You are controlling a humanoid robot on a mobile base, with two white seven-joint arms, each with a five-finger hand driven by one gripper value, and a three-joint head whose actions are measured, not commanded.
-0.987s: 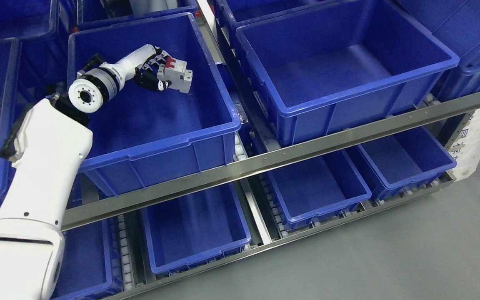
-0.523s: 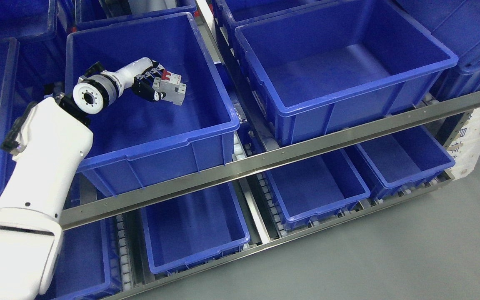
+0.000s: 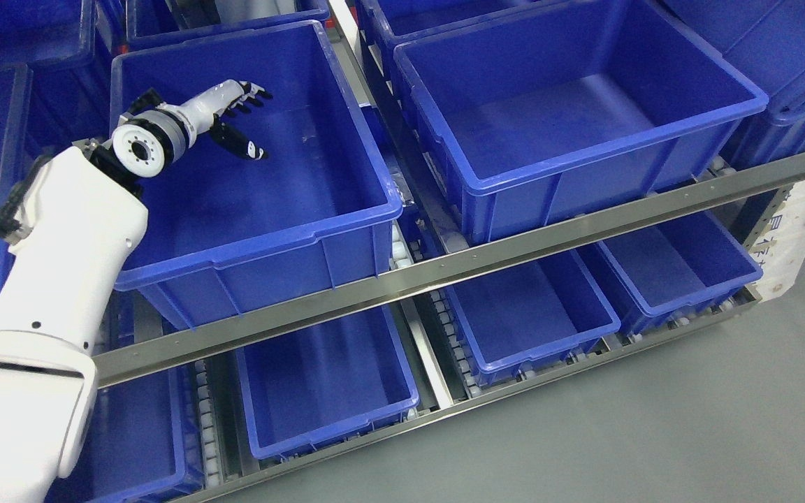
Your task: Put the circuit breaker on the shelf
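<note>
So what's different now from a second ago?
The left hand has opened and no longer holds the circuit breaker; it has drawn back slightly toward the bin's upper left. The breaker itself is not visible anywhere now. Bins and shelf rail are unchanged.

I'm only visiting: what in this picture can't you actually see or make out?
Head view only:
- Circuit breaker: nowhere visible; perhaps behind the open left hand or its arm in the blue bin.
- Right arm: outside the picture.
- White label: cut by the right edge, print too small.
- Lower bins: partly hidden by the metal rail.
</note>
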